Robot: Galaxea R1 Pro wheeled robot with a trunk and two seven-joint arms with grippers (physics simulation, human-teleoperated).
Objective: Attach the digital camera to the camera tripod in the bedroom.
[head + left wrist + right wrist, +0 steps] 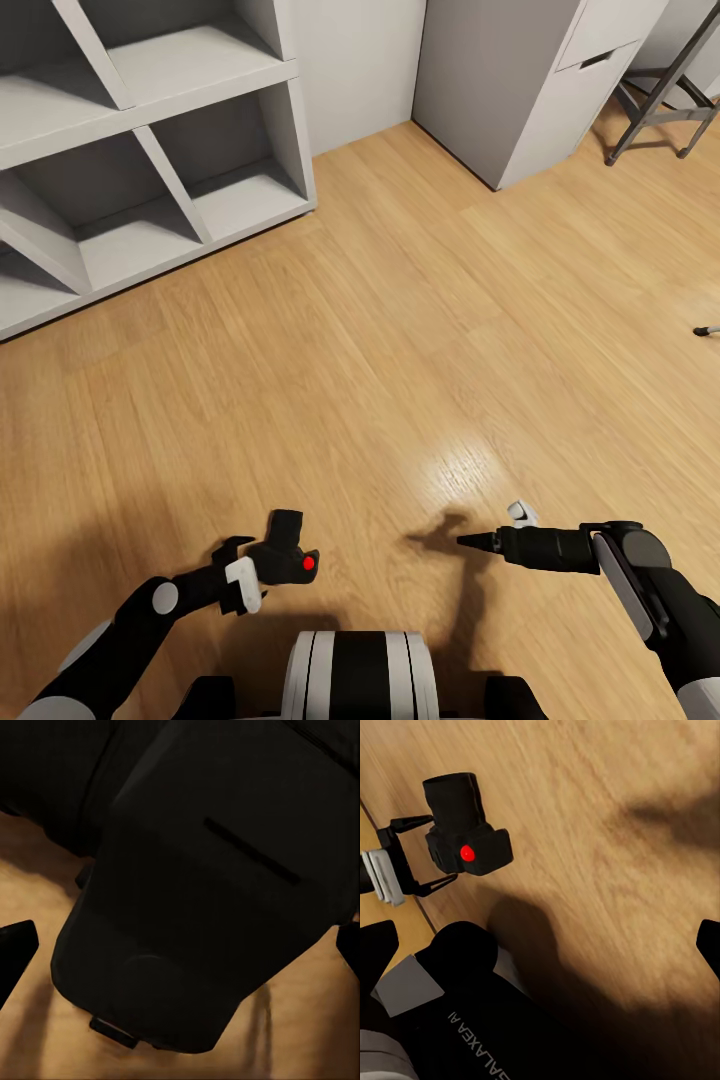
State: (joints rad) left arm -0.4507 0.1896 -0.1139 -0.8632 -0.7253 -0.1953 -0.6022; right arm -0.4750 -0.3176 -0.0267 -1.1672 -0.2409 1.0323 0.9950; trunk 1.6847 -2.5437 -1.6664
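Wood floor point(400, 330) runs to grey shelves point(150, 150); left hand point(262, 560) grips the camera point(290, 555), right hand point(478, 541) hovers, fingers spread apart.

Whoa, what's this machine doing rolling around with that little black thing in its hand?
The robot's left claw is shut on a small black digital camera with a red button, carried low over the wood floor. Its right claw holds nothing. Ahead stand a white open shelf unit and a grey cabinet. A small dark foot on a thin pale leg pokes in at the right edge; what it belongs to is cut off. The camera isn't mounted on anything yet.
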